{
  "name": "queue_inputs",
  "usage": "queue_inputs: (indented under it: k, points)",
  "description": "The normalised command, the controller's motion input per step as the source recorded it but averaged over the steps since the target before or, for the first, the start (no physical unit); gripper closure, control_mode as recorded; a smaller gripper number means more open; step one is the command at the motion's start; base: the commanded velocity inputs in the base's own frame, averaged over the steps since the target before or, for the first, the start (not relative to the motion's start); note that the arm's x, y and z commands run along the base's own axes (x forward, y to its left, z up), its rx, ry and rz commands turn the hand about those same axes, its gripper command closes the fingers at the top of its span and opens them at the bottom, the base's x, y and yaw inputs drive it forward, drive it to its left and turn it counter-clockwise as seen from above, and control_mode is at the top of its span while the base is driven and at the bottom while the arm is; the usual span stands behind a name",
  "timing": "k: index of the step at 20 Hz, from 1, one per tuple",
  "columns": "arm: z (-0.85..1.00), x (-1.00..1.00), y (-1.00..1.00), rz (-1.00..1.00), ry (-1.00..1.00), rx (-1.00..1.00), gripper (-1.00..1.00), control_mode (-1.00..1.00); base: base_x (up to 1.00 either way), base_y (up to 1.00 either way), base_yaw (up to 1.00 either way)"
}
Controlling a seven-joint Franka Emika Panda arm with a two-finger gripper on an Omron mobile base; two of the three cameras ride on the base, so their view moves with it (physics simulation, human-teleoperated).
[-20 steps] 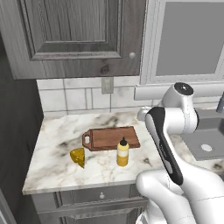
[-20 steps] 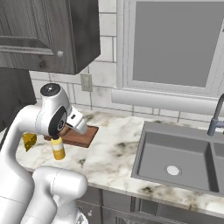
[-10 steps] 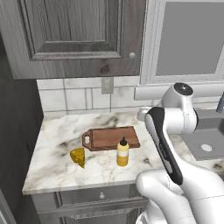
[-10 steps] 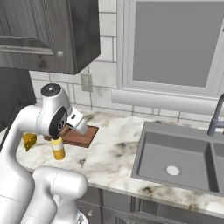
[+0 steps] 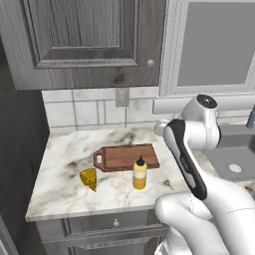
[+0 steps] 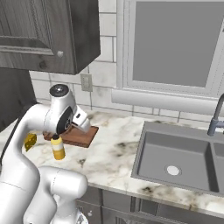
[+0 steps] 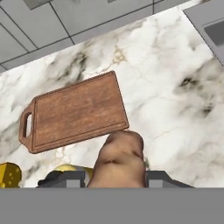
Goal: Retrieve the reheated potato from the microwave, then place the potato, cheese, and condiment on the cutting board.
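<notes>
Above, jaws clamp potato [image 7: 119, 159]; cutting board [image 7: 76, 113] bare.

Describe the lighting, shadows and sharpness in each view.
Left base view: flat, even light, a faint shadow beside the condiment. Right base view: sharp, no glare on the sink. Hand view: the potato looms large between the fingers, slightly soft; the cutting board is crisp.

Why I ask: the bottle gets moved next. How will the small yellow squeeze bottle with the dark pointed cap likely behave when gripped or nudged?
The yellow squeeze bottle stands upright, tall for its narrow base, so a high nudge would probably tip it. Its rounded body might then roll on the smooth marble counter. Soft-looking sides may give under the claw.
</notes>
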Motion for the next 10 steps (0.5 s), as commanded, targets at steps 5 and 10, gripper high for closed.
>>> queue_inputs:
  k: [5,10]
  points:
    - [-0.06,0.38,0.0,0.16,0.0,0.03,1.0,-1.0,0.0,0.0,0.0]
    - [-0.18,0.3,0.01,0.22,0.0,-0.01,1.0,-1.0,0.0,0.0,0.0]
